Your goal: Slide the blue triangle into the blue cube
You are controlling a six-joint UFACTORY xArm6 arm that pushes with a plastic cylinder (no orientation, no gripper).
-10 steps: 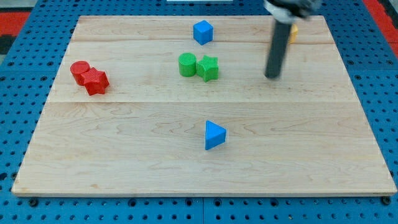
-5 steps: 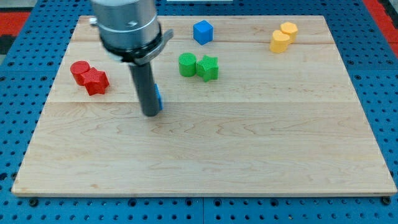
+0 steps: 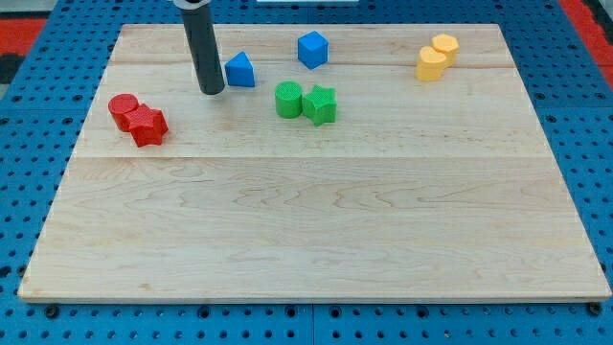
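The blue triangle (image 3: pixel 239 70) lies near the view's top, left of centre. The blue cube (image 3: pixel 312 49) sits to its right and slightly higher, a short gap between them. My tip (image 3: pixel 212 91) stands just left of and a little below the blue triangle, close to it; I cannot tell if it touches. The dark rod rises from the tip up out of the view's top edge.
A green cylinder (image 3: pixel 288 100) and green star (image 3: pixel 321 104) sit together below the blue cube. A red cylinder (image 3: pixel 122 108) and red star (image 3: pixel 148 125) sit at the left. A yellow heart and a yellow hexagon sit at the top right. The wooden board (image 3: pixel 316 230) lies on blue pegboard.
The blue triangle has moved from the board's middle up and to the left, then up to near the blue cube. My tip swept from the right side to the triangle's left.
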